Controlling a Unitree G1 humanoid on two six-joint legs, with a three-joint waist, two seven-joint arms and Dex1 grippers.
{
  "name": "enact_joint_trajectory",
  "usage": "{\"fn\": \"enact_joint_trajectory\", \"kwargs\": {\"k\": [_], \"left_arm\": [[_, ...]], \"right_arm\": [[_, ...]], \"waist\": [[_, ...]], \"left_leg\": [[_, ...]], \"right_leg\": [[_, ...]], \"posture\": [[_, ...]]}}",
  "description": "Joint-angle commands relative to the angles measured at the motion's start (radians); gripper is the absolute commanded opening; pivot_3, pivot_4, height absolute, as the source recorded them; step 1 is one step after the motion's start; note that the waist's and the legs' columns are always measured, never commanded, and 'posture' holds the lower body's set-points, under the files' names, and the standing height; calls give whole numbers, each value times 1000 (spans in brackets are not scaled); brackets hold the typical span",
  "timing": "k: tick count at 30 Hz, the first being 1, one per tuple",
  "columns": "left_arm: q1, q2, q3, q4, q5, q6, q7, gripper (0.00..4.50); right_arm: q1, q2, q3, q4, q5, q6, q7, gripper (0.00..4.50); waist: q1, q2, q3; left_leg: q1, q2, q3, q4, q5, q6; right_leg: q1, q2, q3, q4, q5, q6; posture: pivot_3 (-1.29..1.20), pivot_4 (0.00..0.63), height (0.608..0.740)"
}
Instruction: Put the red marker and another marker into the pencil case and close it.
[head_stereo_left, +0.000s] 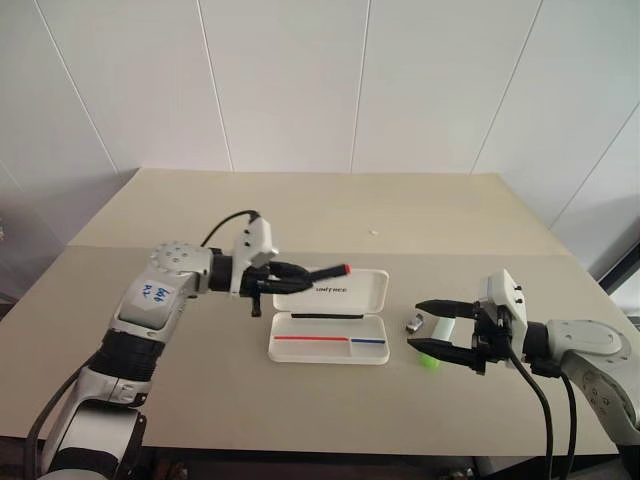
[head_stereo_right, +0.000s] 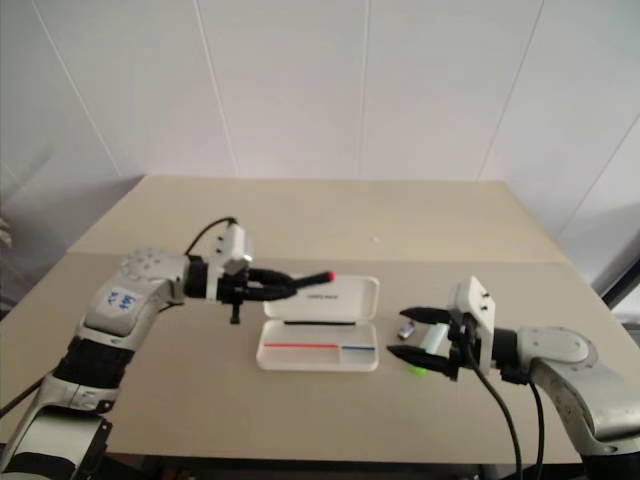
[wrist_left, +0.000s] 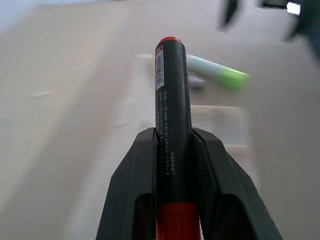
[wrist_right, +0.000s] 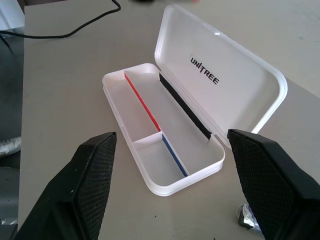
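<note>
My left gripper (head_stereo_left: 300, 272) is shut on the red marker (head_stereo_left: 328, 271), holding it roughly level above the table. Its red end points over the raised lid of the pencil case (head_stereo_left: 372, 292). In the left wrist view the black barrel (wrist_left: 171, 100) sits clamped between both fingers. The white pencil case lies open at the table's middle, its tray (wrist_right: 150, 120) empty, with a red and a blue stripe. Right of the case, the light green marker (head_stereo_left: 429, 361) lies on the table. My right gripper (head_stereo_left: 417, 326) hangs open over it, fingers wide apart, pointing toward the case.
A tiny grey and black object (head_stereo_left: 411, 323) lies on the table between the case and the green marker, close to my right fingertips. A black cable (wrist_right: 75, 30) hangs from each of my arms. White wall panels stand behind the table.
</note>
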Motion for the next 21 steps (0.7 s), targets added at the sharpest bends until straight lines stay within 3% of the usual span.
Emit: {"fn": "enact_joint_trajectory", "kwargs": {"k": [1,10,21], "left_arm": [[-22,-25,-48,-21,26,-26,-26,610],[-19,-110,-156,98,179,-190,12,610],[-27,-187,-167,198,269,-264,75,610]], "right_arm": [[23,-10,-48,-54,23,-1,-14,4500],[63,-15,-78,-90,32,13,-43,4500],[92,-15,-99,-122,40,31,-71,4500]], "waist": [[1,0,0],[0,0,0],[2,0,0]], "left_leg": [[0,0,0,0,0,0],[0,0,0,0,0,0],[-1,0,0,1,0,0]], "right_leg": [[0,0,0,0,0,0],[0,0,0,-1,0,0],[0,0,0,-1,0,0]], "posture": [[0,150,740],[0,150,740],[0,150,740]]}}
